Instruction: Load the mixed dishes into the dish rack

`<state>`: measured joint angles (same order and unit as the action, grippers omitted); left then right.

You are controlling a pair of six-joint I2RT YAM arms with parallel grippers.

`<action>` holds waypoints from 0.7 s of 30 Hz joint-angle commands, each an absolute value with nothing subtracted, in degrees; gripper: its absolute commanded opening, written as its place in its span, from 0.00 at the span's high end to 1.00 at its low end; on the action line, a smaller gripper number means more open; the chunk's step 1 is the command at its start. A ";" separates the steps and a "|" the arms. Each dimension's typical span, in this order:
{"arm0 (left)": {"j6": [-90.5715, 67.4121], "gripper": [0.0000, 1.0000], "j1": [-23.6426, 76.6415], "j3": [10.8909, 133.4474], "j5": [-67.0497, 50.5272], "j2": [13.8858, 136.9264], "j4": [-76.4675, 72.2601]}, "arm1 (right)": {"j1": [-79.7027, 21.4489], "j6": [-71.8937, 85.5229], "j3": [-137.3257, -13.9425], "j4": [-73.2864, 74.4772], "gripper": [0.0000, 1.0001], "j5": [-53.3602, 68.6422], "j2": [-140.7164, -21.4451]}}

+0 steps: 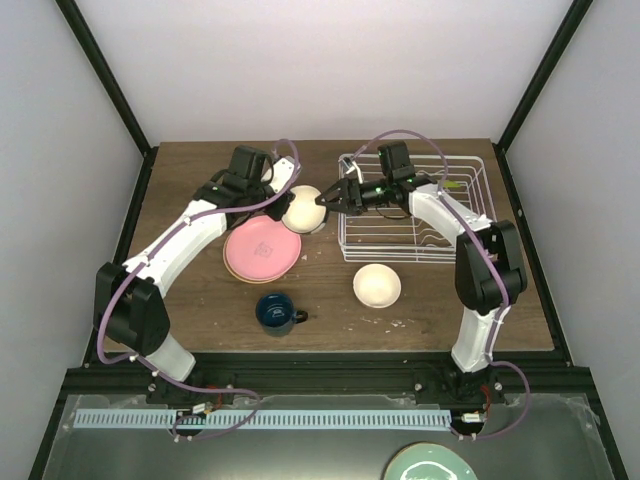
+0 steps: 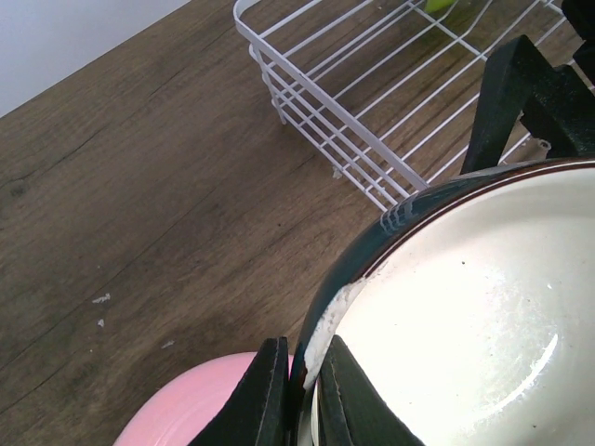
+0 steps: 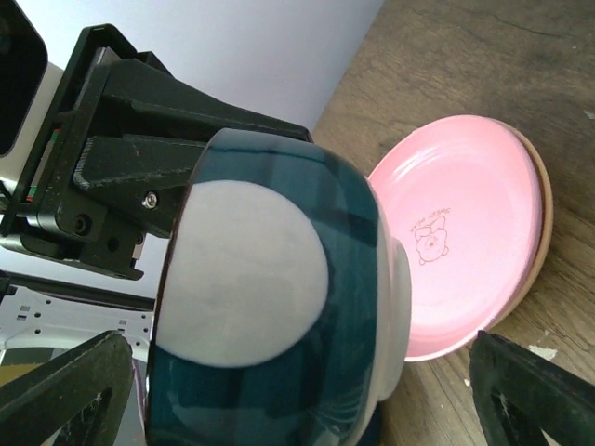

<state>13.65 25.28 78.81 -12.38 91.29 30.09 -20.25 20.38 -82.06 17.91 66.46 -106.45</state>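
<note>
Pale walls close in a dark wood-grain table (image 1: 200,310), matte and lightly speckled with crumbs. At its back right sits the rack (image 1: 470,215), a white wire basket with thin upright dividers. It looks almost unloaded, with only a lime-green scrap showing at its far side.

Left of it lies the pink plate (image 1: 262,248), smooth and glossy with a small printed figure. It is stacked on a tan plate (image 3: 544,195), of which only the rim peeks out.

Above that stack's far edge, just beside the rack's left wall, the left claw (image 1: 284,195) is pinched tight on the rim of a bowl (image 1: 303,210). One finger is inside and one outside, which holds the bowl roughly upright. The bowl is glazed cream within and dark teal outside, with a pale round dot on its side.

The right claw (image 1: 328,197) faces that dot with its jaws spread wide to either side of it, touching nothing — probably set for a handover into the rack.

A second bowl (image 1: 377,286) stands upright in front of the rack. The mug (image 1: 275,310) — dark blue, handle to the right — waits near the front edge.
</note>
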 commanded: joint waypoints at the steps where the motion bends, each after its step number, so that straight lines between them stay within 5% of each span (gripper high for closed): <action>1: 12.51 1.00 25.31 79.22 -15.09 89.85 26.57 | -21.92 21.47 -84.32 13.97 0.00 68.79 -107.25; 9: 12.65 1.00 25.27 79.32 -15.53 90.39 25.94 | -24.11 20.32 -84.88 14.59 0.01 70.84 -108.82; 21: 12.97 1.00 25.31 78.12 -15.53 90.44 25.76 | -24.30 17.95 -85.96 16.98 0.28 71.81 -109.00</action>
